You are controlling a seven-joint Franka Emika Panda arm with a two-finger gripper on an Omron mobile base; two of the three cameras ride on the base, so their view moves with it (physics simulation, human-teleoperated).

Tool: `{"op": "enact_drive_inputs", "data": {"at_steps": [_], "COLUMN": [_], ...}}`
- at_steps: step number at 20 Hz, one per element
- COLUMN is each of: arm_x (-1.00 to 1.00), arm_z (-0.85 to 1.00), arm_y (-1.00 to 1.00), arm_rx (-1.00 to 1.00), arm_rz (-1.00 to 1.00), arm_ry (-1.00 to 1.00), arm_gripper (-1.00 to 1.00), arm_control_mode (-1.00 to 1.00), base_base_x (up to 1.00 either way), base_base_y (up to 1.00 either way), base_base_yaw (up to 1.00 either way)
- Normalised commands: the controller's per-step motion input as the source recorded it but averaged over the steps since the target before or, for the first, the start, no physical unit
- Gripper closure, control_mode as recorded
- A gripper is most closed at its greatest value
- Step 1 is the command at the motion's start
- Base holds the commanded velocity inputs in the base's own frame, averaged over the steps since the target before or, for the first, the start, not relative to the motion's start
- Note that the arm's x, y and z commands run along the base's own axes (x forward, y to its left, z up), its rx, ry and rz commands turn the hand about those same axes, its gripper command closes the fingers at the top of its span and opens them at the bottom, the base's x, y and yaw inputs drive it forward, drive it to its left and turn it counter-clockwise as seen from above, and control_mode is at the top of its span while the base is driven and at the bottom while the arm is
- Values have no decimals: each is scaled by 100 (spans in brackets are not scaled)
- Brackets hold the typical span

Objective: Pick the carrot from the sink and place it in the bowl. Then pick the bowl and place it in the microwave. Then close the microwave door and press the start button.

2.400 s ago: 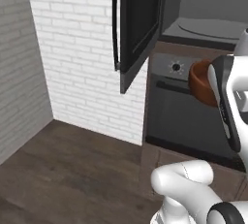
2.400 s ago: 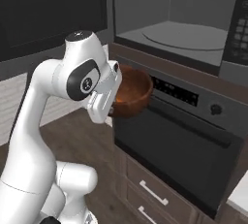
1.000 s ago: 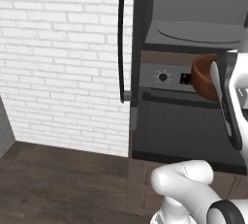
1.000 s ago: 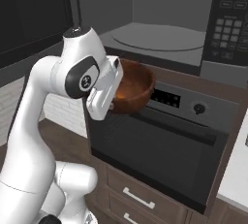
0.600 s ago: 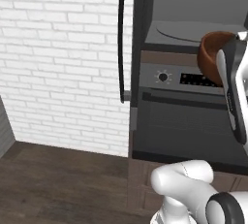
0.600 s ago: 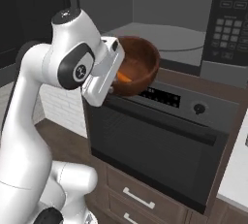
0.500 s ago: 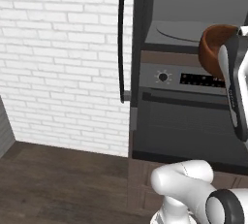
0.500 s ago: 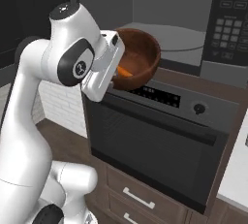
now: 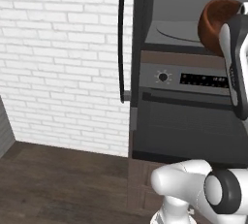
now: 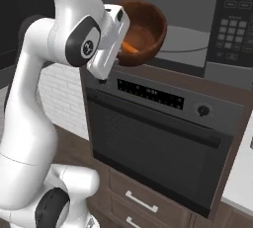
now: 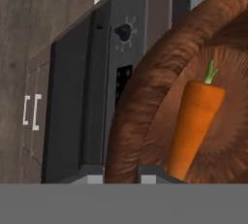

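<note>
My gripper (image 11: 121,173) is shut on the near rim of the reddish-brown bowl (image 10: 146,27), which it holds tilted in the air. The orange carrot (image 11: 194,123) lies inside the bowl, green stub upward in the hand view; a bit of the carrot (image 10: 130,47) also shows in the right base view. The bowl (image 9: 214,23) hangs just in front of the open microwave (image 10: 197,42), level with its grey floor and round plate. The microwave door (image 9: 140,29) stands swung open to the left, seen edge-on, with its long dark handle (image 9: 121,39). The sink is out of view.
Directly below the bowl is the dark oven (image 10: 148,138) with its knob (image 9: 163,76) and display strip. The microwave's keypad panel (image 10: 236,24) is at the right. Drawers (image 10: 143,205) sit under the oven. A white brick wall (image 9: 63,63) is left of the door.
The arm has lifted the bowl with the carrot from oven-panel height to the level of the microwave opening. Earlier the base drove, shifting both views; in the last second it stayed still.
</note>
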Motion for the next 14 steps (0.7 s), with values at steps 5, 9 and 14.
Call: {"op": "enact_drive_inputs", "data": {"at_steps": [5,9,14], "arm_x": [45,59,64], "arm_z": [38,18,-1], "arm_y": [-3,-3,-2], "arm_rx": [3,4,2], "arm_rz": [0,0,0], "arm_ry": [-14,-8,-1], "arm_gripper": [100,100,100], "arm_control_mode": [-100,-100,-100], "base_base_x": [0,0,0], "base_base_y": [0,0,0], "base_base_yaw": [0,0,0]}}
